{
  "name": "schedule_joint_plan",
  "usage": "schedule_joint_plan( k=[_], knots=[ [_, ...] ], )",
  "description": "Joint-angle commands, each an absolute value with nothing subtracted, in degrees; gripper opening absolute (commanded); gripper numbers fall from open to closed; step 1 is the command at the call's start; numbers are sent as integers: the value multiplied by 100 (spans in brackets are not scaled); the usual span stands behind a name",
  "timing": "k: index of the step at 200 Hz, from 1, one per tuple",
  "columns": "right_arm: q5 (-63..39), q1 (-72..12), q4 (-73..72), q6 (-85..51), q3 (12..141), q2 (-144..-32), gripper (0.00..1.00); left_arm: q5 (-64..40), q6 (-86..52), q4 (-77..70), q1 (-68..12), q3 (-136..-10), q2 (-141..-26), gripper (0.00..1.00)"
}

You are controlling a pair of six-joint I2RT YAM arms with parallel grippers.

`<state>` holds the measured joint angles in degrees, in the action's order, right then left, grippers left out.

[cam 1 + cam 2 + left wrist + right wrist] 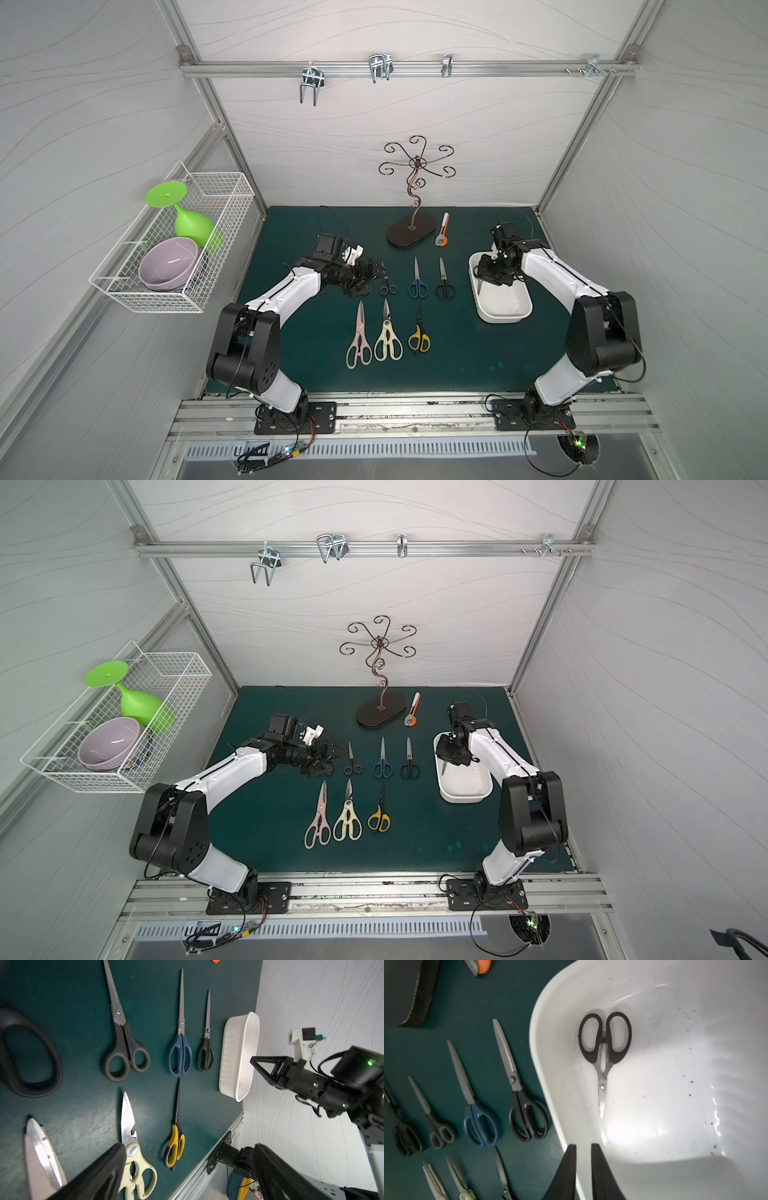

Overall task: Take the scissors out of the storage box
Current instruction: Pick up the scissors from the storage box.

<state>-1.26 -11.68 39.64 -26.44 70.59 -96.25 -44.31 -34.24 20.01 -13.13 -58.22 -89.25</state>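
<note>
The white storage box (pixel 505 309) (pixel 465 792) stands on the right of the green mat. One small black-handled pair of scissors (pixel 604 1053) lies flat inside it; in a top view only its blade (pixel 480 286) shows under the arm. My right gripper (pixel 583 1146) (pixel 484 274) hangs over the box's left rim (pixel 542 1064), a narrow gap between its fingers and nothing in it. Several scissors lie in rows on the mat: black (pixel 388 286), blue (pixel 417 282), black (pixel 444 284), pink (pixel 358 336), cream (pixel 387 336), yellow (pixel 419 332). My left gripper (pixel 368 278) (pixel 190 1146) is wide open and empty beside them.
A dark metal hook stand (pixel 411 232) and a white-and-orange tool (pixel 443 230) sit at the back of the mat. A wire basket (pixel 220 195) on the left wall holds a green goblet (pixel 191 224) and a purple bowl (pixel 166 262). Metal hooks (pixel 380 66) hang on the back rail.
</note>
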Motion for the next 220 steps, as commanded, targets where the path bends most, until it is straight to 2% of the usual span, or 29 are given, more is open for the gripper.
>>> schedule_joint_plan(
  k=[1,50,82,125,220],
  knots=[
    [-349,-838,3808,-2180,7388,-10141,16,-4468,-3332,2137,-1353,-6155,-9032,100],
    [-447,-532,3551,-2018,7927,-10890,16,-4350,-3384,2095,-1354,-6267,-9158,100],
    [-134,-527,3737,-1979,8246,-11231,17,-4318,-3284,2222,-1354,-6300,-9206,100],
    [-97,-530,3776,-2092,8384,-11372,20,-4322,-3234,2312,-1354,-6428,-9305,100],
    [308,-536,4020,-2016,8497,-11721,20,-4377,-3200,2347,-1354,-6564,-9366,100]
  ],
)
